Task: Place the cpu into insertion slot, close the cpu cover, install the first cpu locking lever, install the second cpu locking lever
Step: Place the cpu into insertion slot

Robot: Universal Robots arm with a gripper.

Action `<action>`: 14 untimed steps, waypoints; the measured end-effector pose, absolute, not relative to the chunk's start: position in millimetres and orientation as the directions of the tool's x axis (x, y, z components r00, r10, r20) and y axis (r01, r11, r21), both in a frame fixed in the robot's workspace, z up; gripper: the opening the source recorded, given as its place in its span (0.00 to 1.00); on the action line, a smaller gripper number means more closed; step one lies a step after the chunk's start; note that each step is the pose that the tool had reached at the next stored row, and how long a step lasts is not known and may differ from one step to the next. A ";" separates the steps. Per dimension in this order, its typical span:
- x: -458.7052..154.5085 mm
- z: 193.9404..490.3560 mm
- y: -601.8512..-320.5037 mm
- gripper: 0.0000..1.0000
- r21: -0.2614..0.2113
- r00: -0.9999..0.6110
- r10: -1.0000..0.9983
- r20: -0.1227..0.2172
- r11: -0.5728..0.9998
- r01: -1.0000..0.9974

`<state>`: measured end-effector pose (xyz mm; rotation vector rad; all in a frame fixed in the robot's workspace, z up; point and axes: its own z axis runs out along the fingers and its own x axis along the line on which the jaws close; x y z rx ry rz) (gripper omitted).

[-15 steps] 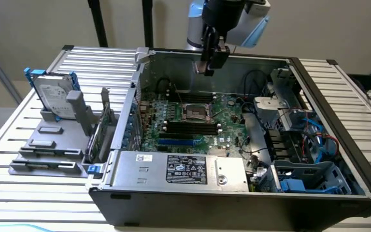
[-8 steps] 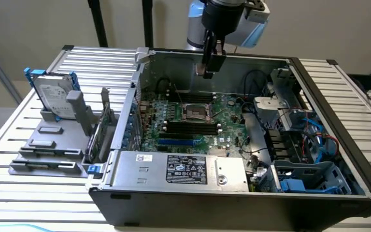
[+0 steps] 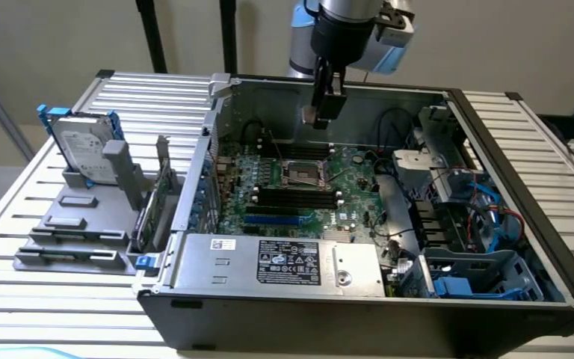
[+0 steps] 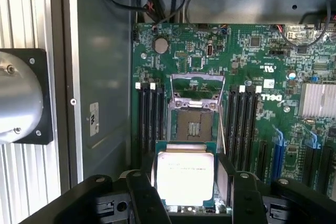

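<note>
Your gripper (image 3: 319, 114) hangs over the open case (image 3: 367, 321), high above the motherboard (image 3: 352, 179) and clear of everything in it.

Grip: the cpu (image 4: 185, 174) sits between the two black fingers (image 4: 140, 192), one on each of two opposite edges. You are pinching the cpu with the jaws set about as wide as the chip. It lies flat in the grip, pale lid toward the wrist camera, with faint lettering you cannot read.

Slot: the slot (image 4: 194, 125) lies about mid-board, between two banks of long black memory slots (image 4: 149, 119). Its contact field is bare, with no chip in it.

Cover: the cover (image 4: 197, 88) is tipped up off the slot, hinged at the slot edge farthest from the cpu as the wrist view shows it.

Cpu to slot: in the wrist view the cpu's far edge overlaps the slot's nearest rim, so it is not centred over the opening. In the exterior view the gripper stands roughly above the slot (image 3: 302, 174). The cpu is not in the slot and the cover is not closed.
</note>
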<state>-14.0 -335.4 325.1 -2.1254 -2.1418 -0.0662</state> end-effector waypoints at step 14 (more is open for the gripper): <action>-14.6 299.6 -334.9 0.55 -0.056 -0.004 0.993 0.118 0.011 0.998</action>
